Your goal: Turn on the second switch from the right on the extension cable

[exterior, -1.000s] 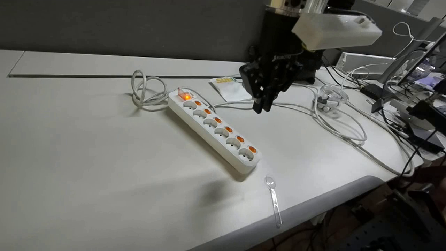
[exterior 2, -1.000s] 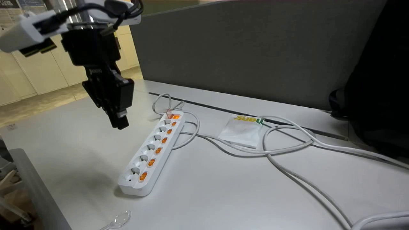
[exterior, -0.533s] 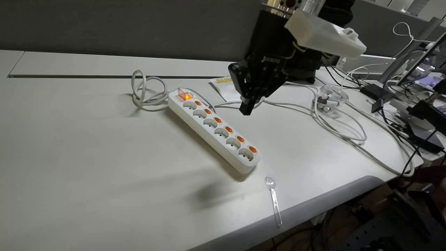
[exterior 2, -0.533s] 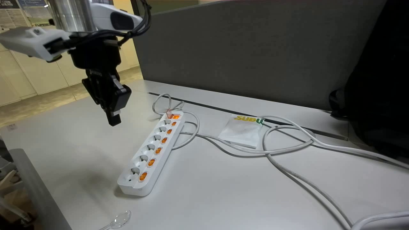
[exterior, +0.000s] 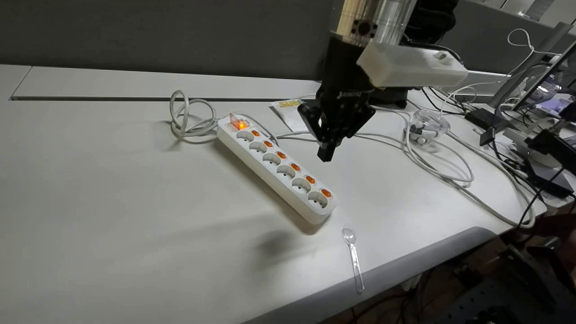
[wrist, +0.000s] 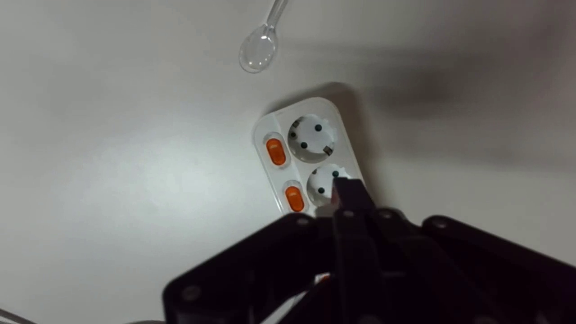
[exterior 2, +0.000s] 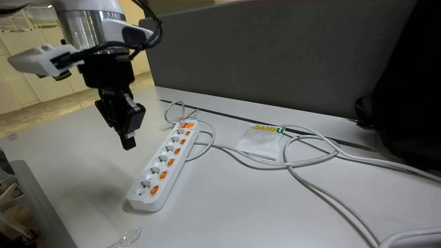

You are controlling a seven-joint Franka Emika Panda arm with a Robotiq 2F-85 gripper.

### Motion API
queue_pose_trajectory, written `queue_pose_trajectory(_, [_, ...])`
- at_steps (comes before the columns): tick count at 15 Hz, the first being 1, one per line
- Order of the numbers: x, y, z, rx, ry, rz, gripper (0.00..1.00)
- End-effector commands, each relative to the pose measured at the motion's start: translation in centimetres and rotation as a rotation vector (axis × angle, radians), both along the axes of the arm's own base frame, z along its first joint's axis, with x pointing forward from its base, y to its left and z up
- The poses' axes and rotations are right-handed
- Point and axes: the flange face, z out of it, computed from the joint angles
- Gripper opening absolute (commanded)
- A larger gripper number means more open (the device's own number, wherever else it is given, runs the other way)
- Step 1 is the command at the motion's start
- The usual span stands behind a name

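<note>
The extension cable, a long white strip, lies on the table in both exterior views (exterior: pixel 270 173) (exterior 2: pixel 170 172); its cord-free end shows in the wrist view (wrist: pixel 315 105). The second switch from the right (exterior: pixel 310 179) is an orange rocker, also visible in an exterior view (exterior 2: pixel 163 175) and in the wrist view (wrist: pixel 294 199). The last switch (wrist: pixel 276 151) sits beside it. My gripper (exterior: pixel 326 155) points down, shut and empty, above the strip and apart from it. In the wrist view its dark fingertips (wrist: pixel 350 193) overlap the second socket, right of the second switch, and the fingers hide most of the strip.
A clear plastic spoon (exterior: pixel 353 258) lies near the table edge beyond the cord-free end. A lit main switch (exterior: pixel 240 125) is at the cord end. A white packet (exterior 2: pixel 262 141) and loose white cables (exterior 2: pixel 310 186) lie on the table. A dark partition (exterior 2: pixel 275 58) stands behind.
My gripper has moved lower towards the strip, and the wrist's tilt and turn have changed. The fingertips are nearer the strip's cord-free half. The strip and switches have not moved.
</note>
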Motion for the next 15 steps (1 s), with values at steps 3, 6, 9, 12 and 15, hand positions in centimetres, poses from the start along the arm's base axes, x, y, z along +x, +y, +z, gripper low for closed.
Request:
queue_pose_trajectory(3, [1.6, -0.3, -1.9, -0.116, 0.024, -0.086, 0.0])
queue_pose_trajectory(6, [2.2, -0.9, -2.8, -0.142, 0.024, -0.123, 0.0])
queue_pose_trajectory(9, [2.9, -1.5, -3.9, -0.146, 0.025, -0.153, 0.0])
queue_pose_trajectory(12, [3.6, -1.8, -4.9, -0.148, 0.002, -0.135, 0.0])
queue_pose_trajectory(15, [3.9, -1.9, -6.1, -0.146, -0.006, -0.121, 0.0])
